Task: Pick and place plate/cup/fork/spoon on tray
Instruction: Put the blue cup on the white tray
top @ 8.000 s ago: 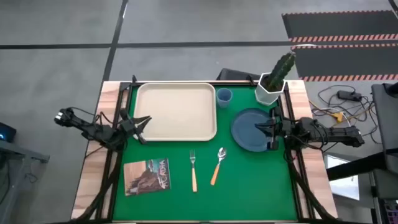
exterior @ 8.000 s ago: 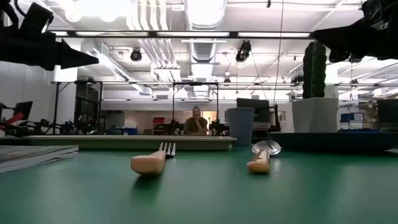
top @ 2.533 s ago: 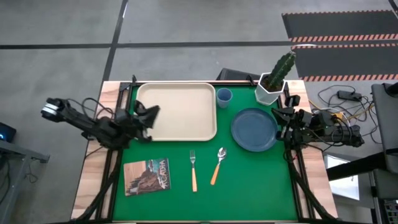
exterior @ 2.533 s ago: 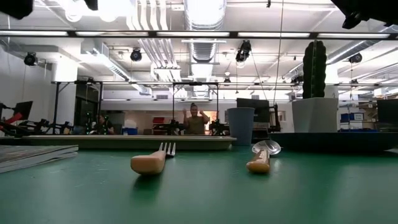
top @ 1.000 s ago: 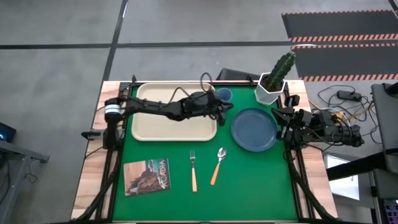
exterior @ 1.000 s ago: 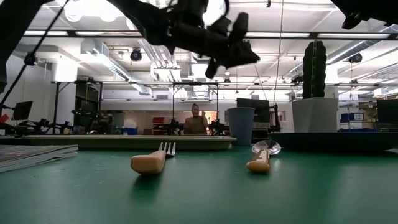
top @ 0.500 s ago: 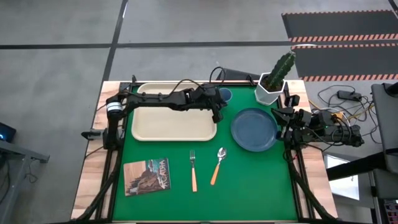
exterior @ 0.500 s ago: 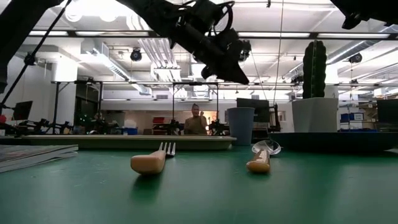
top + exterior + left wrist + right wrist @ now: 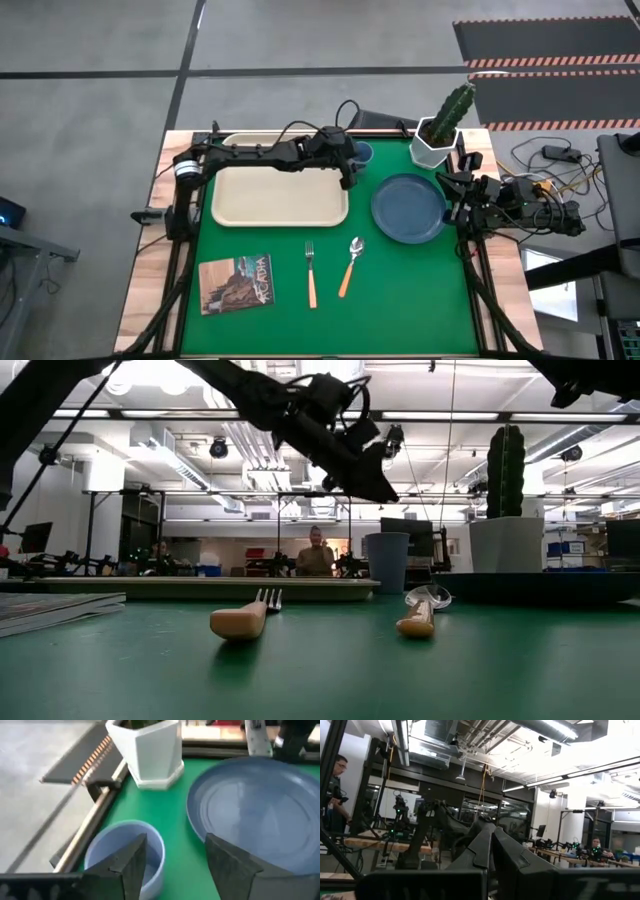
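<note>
High view: tray (image 9: 270,195) bare — left gripper (image 9: 349,172), jaws apart, nears cup (image 9: 361,153); right gripper (image 9: 447,196) closed, waits beside plate (image 9: 408,208).

green table (image 9: 400,290), tray (image 9: 280,195), plate (image 9: 408,208), fork (image 9: 311,272), spoon (image 9: 350,265)

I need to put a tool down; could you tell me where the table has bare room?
Bare green mat lies right of the orange-handled spoon below the dark blue plate. The corner around the light blue cup is crowded: left gripper and white cactus pot.
</note>
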Controlling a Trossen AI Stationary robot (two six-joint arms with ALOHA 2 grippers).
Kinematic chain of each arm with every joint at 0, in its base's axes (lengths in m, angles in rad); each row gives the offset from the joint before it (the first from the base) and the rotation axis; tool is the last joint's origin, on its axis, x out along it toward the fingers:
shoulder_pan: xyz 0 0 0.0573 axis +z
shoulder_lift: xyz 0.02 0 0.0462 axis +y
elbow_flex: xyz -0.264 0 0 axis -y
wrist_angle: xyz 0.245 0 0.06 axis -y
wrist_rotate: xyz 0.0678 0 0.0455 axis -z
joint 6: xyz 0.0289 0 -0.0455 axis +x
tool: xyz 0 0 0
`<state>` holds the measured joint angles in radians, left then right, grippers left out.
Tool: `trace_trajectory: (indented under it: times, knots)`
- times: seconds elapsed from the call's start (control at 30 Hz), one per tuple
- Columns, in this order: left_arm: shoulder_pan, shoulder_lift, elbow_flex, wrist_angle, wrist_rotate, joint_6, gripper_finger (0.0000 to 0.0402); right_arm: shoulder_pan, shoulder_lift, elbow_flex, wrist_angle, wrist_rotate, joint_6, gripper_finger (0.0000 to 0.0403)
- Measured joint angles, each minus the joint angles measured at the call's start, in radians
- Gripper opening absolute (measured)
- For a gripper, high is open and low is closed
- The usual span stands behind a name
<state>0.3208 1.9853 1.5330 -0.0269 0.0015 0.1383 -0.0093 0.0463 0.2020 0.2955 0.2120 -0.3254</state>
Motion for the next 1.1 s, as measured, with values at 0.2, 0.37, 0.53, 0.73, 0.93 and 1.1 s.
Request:
trace_trajectory:
  times: [0.2,0.37,0.53,0.73,0.93,1.1]
  knots:
    - [0.015,0.086,0.000,0.042,0.012,0.000,0.0186,0.000,0.000,0.000,0.000,0.000,0.000,0.0009]
    - [0.024,0.119,0.000,0.073,-0.005,0.002,0.0186,0.000,0.000,0.000,-0.002,0.000,0.001,0.0009]
    - [0.023,0.121,0.000,0.071,-0.020,0.011,0.0172,0.000,0.000,0.000,-0.002,0.000,0.000,0.0009]
    - [0.023,0.117,0.000,0.061,-0.038,0.029,0.0100,0.000,0.000,0.000,0.000,0.000,0.000,0.0009]
    - [0.024,0.114,0.014,0.060,-0.038,0.027,0.0011,0.000,0.000,0.000,0.000,0.000,0.000,0.0009]
    - [0.020,0.078,0.025,0.058,-0.038,0.032,0.0003,0.000,0.000,0.000,0.000,0.000,-0.006,0.0009]
